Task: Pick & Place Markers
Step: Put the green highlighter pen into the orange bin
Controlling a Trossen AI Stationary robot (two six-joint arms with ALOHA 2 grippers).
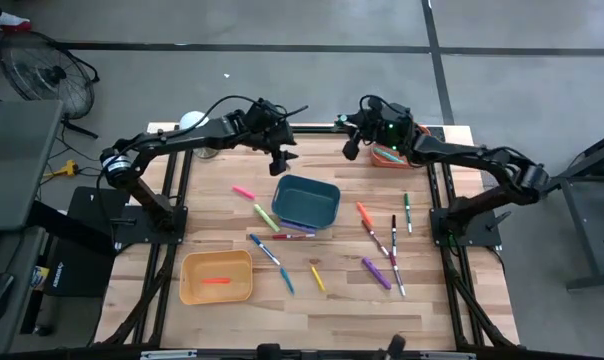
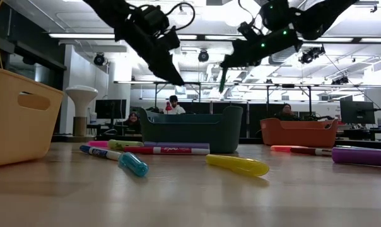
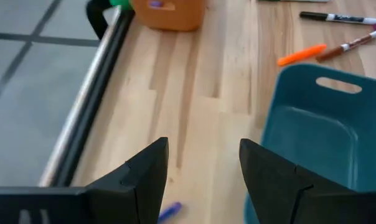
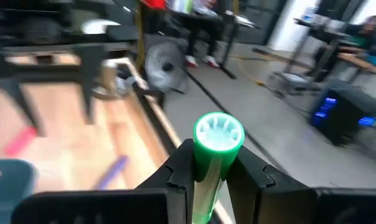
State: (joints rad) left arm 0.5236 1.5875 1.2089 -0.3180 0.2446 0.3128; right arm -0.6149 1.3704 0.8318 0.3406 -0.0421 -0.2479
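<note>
High view shows the wooden table (image 1: 222, 320) filling the frame's centre, with both arms reaching in from the left and right sides. Near the middle sits the teal bin (image 1: 307, 200); a yellow-orange bin (image 1: 216, 276) lies lower left with one red marker (image 1: 217, 281) in it, and an orange bin (image 1: 389, 157) sits upper right, mostly hidden under the right arm.

Loose markers (image 1: 377, 272) are scattered flat on the wood, most to the right of and below the teal bin, a few touching its lower-left edge; a pink marker (image 1: 243, 191) lies to its upper left. They look like stock waiting to be sorted.

Left gripper (image 1: 279, 160) hangs raised just above-left of the teal bin, fingers partly open with nothing between them, which suggests it is free for a fresh pick.

Right gripper (image 4: 211, 174) hovers in the upper centre-right of the high view, pinching a green marker (image 4: 216, 146) that points downward, probably carried toward a bin.
</note>
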